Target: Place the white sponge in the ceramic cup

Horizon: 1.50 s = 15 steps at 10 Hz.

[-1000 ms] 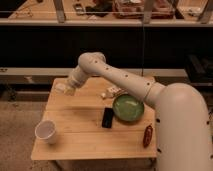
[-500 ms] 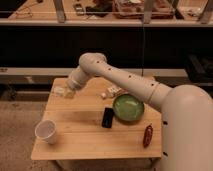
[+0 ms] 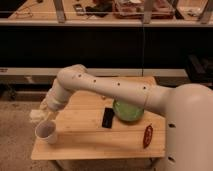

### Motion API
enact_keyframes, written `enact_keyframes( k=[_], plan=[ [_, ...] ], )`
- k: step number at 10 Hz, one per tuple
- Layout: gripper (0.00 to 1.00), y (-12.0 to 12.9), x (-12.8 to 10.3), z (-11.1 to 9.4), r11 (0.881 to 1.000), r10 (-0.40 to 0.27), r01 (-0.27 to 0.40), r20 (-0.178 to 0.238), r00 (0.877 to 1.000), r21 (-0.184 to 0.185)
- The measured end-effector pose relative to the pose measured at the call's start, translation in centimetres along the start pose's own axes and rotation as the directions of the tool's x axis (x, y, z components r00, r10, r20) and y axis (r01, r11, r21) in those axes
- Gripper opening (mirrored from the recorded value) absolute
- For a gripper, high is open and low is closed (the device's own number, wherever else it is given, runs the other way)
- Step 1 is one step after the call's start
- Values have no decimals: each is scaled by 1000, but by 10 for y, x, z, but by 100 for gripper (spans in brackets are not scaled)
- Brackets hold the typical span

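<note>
The small off-white rectangular sponge (image 3: 36, 115) sits in the gripper (image 3: 40, 116), clamped between its fingers at the table's left edge, just above and left of the plain white ceramic cup (image 3: 46, 132). It is held there, I judge, to line up a drop into the cup's open mouth. On the wooden table (image 3: 90, 142) lie a black rectangular object (image 3: 107, 118), a wide green bowl (image 3: 129, 111) and a red-brown elongated item (image 3: 147, 136).

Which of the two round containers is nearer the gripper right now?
The white ceramic cup at the table's front left corner; the gripper is right above it. The wide green bowl sits further right.
</note>
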<state>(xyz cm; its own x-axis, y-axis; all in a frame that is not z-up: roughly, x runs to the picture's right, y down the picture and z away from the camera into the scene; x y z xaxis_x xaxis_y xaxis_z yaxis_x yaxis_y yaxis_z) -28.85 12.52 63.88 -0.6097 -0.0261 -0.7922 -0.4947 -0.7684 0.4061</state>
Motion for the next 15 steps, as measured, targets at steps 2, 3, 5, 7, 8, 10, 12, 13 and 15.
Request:
enact_keyframes(
  k=[2, 3, 5, 7, 8, 10, 12, 13, 15],
  plan=[
    [0, -18, 19, 22, 999, -35, 35, 0, 999, 40],
    [0, -19, 17, 27, 999, -27, 27, 9, 1000, 38],
    [11, -13, 7, 32, 1000, -9, 9, 42, 999, 4],
    [27, -11, -3, 33, 1000, 1, 1, 66, 998, -21],
    [38, -10, -9, 33, 999, 5, -2, 77, 997, -32],
    [60, -16, -18, 35, 1000, 3, 0, 92, 996, -29],
    [78, -27, -26, 40, 1000, 9, -9, 103, 995, -7],
    [80, -29, -29, 41, 1000, 12, -12, 106, 994, -1],
    [80, -30, -31, 44, 1000, 19, -20, 111, 994, 5]
  ],
)
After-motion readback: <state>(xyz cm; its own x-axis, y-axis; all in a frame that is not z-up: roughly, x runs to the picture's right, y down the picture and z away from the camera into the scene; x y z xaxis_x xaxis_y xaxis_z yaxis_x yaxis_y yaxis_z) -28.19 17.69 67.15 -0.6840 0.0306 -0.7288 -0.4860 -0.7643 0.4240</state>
